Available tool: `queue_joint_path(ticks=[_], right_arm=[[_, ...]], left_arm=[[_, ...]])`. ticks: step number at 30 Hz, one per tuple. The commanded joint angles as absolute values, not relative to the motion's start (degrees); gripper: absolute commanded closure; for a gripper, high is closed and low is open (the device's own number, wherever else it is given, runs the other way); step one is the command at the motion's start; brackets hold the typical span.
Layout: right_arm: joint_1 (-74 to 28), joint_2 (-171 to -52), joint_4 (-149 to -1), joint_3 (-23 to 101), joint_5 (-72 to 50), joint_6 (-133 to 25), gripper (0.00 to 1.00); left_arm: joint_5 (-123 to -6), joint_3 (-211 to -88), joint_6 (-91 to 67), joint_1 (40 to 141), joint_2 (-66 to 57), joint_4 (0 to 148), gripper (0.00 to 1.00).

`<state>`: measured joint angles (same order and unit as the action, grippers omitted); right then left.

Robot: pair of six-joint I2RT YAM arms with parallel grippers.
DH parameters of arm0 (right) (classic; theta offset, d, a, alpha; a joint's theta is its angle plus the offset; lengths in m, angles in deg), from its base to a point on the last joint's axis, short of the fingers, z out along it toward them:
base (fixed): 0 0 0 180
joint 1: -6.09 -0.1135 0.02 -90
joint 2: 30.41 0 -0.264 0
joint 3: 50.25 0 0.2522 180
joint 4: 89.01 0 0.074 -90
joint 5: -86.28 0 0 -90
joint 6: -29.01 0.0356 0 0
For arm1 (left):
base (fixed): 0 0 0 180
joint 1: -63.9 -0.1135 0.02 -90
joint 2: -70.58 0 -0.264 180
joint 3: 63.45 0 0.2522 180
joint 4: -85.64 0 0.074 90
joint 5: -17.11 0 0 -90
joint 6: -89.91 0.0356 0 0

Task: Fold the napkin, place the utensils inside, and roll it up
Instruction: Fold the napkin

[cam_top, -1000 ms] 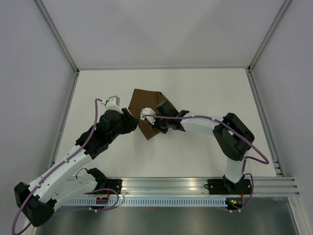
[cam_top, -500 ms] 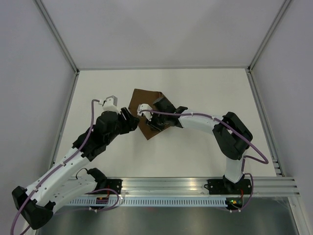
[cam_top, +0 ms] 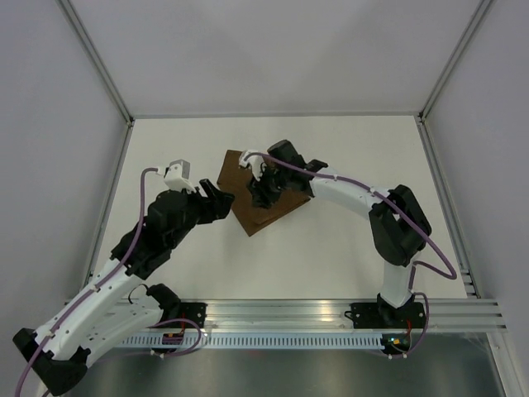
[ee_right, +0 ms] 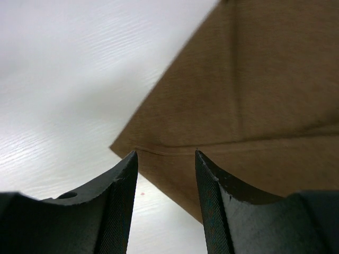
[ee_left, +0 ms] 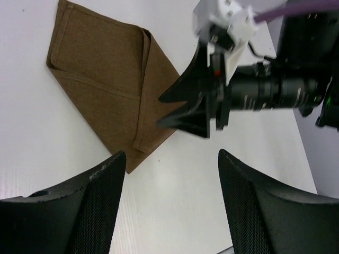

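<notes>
White table [cam_top: 355, 157], grey walls [cam_top: 248, 58]; the napkin [ee_left: 100, 79] lies folded flat, needing no hold; so my left gripper [ee_left: 170, 159] just left of it and right gripper [ee_right: 165, 154] above it gape empty.

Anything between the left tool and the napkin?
Nothing: left wrist view shows only bare table between the left tool and napkin.

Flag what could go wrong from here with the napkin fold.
1. The open right gripper hangs close over the loose folded flap of the napkin; as it pulls away, a fingertip could snag the flap and undo the fold.
2. The left gripper, also open, faces it at close range, so the two might collide if either moves inward.
</notes>
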<state>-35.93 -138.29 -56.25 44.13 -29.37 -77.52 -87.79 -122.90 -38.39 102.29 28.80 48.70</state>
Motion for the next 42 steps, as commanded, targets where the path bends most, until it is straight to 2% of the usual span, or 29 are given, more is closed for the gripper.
queue_joint_path(ticks=[1, 7, 14, 22, 25, 28, 33, 37, 42], right_arm=[[-27.94, -138.52, -54.60, 48.24, -35.09, -71.54, 0.47], [-15.99, -135.27, -54.51, 44.91, -37.90, -68.21, 0.47], [-2.19, -136.50, -51.34, 44.20, -45.11, -67.05, 0.49], [0.82, -136.67, -50.99, 40.60, -45.02, -68.55, 0.50], [1.17, -137.55, -50.73, 40.76, -44.59, -69.07, 0.50], [1.08, -139.22, -51.43, 42.43, -41.79, -68.02, 0.51], [0.03, -143.96, -50.47, 45.77, -38.53, -67.49, 0.58], [-3.57, -145.55, -50.29, 45.69, -33.69, -68.46, 0.62], [-7.44, -147.83, -50.73, 46.56, -27.55, -67.49, 0.69]], left_arm=[[-86.60, -125.73, -33.05, 102.57, 27.87, 53.24, 0.25], [-84.67, -126.60, -25.68, 104.06, 19.19, 57.11, 0.25], [-93.54, -129.42, -13.63, 114.16, 4.24, 60.36, 0.25], [-100.82, -136.88, 1.83, 122.69, -17.10, 62.04, 0.23], [-103.02, -138.65, 2.55, 122.61, -21.68, 63.26, 0.23], [-109.60, -141.02, -3.30, 121.82, -23.45, 62.75, 0.24], [-116.83, -141.73, -20.53, 117.96, -21.97, 50.92, 0.25], [-111.50, -135.24, -35.38, 107.95, -17.14, 46.48, 0.29], [-103.22, -129.25, -41.13, 97.06, -15.19, 47.01, 0.46]])
